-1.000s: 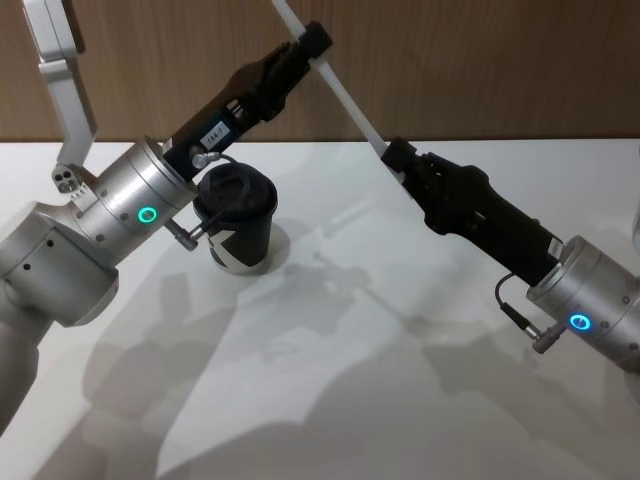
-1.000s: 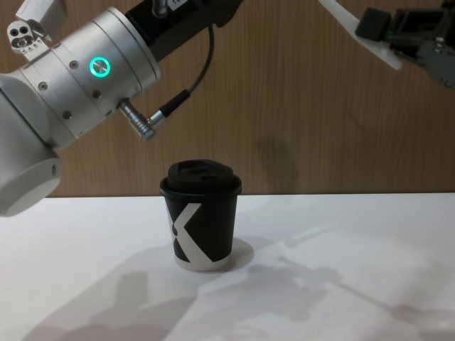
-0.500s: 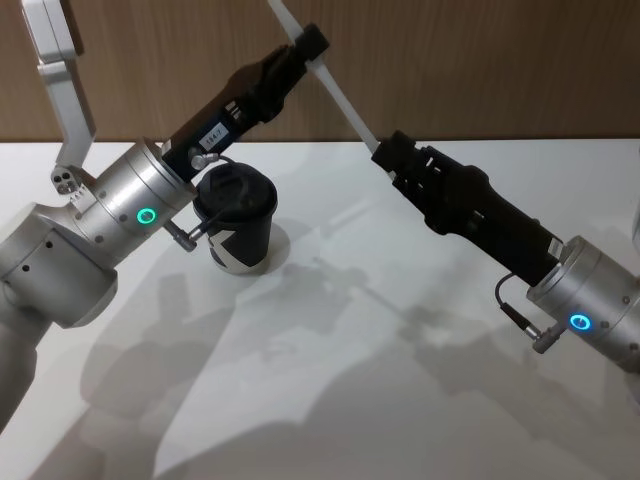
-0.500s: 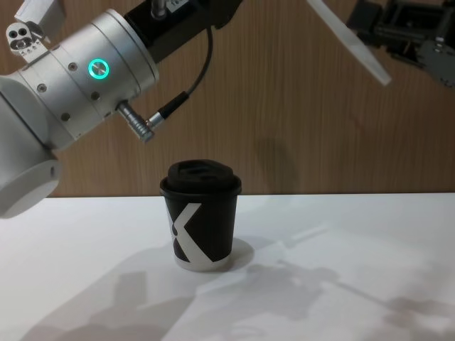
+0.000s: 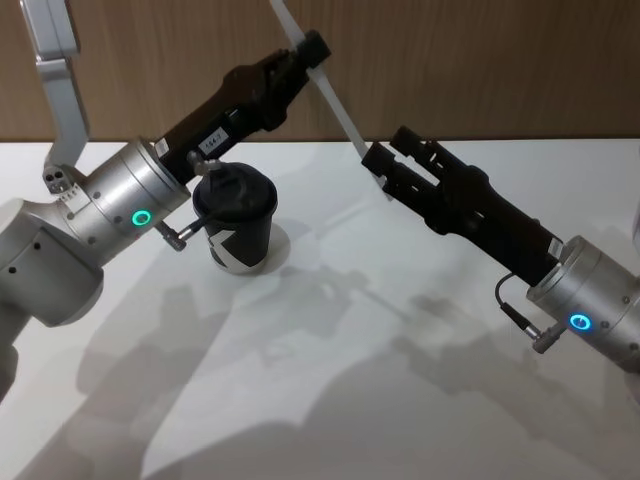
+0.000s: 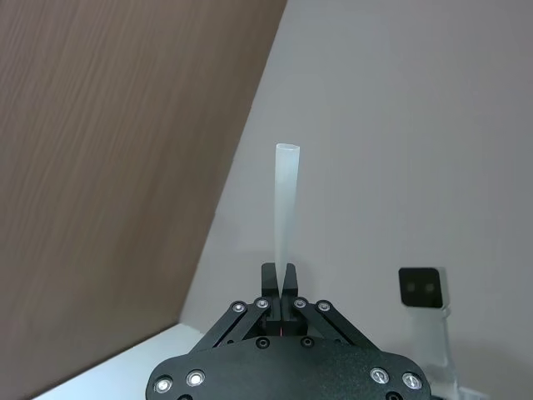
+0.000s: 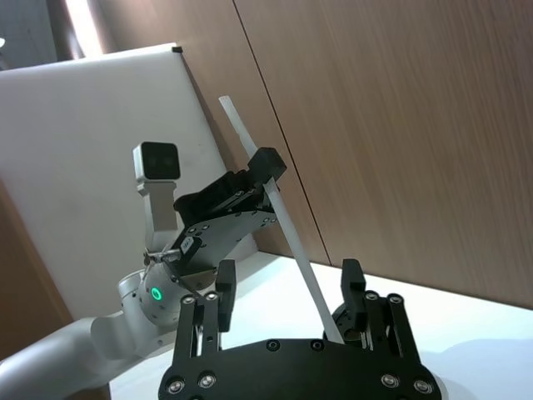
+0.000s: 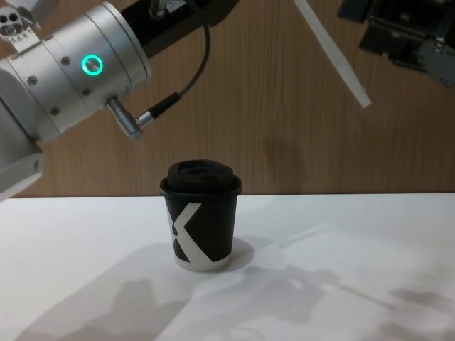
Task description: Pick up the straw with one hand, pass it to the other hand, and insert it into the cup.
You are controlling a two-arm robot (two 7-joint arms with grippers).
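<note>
1. White and thin, the straw [image 5: 341, 115] hangs high in the air, slanting over the table [image 5: 350, 390]. The left claw [image 5: 308, 50] is squeezed shut on it near its top part. The left wrist view shows the straw [image 6: 286, 200] poking out from between the closed tips of the left claw [image 6: 279, 279].
2. The right claw [image 5: 384, 145] has just let go. A moment ago it was pinching the low end of the straw. Now it is wide open, with its fingers [image 7: 351, 283] far apart and the straw [image 7: 283, 225] running between them.
3. In the chest view, the low end of the straw [image 8: 333, 53] hangs free.
4. That means the pass looks done. The left claw holds the straw all by itself.
5. The cup [image 5: 238, 225] stands on the table under the left arm, with its black lid [image 8: 201, 174] on. The straw is well above it and not in it yet.
6. I think the right claw should back away next. Then the left claw has to tip the low end down and aim it at the lid. I cannot make out the hole in the lid, so that will need care.
</note>
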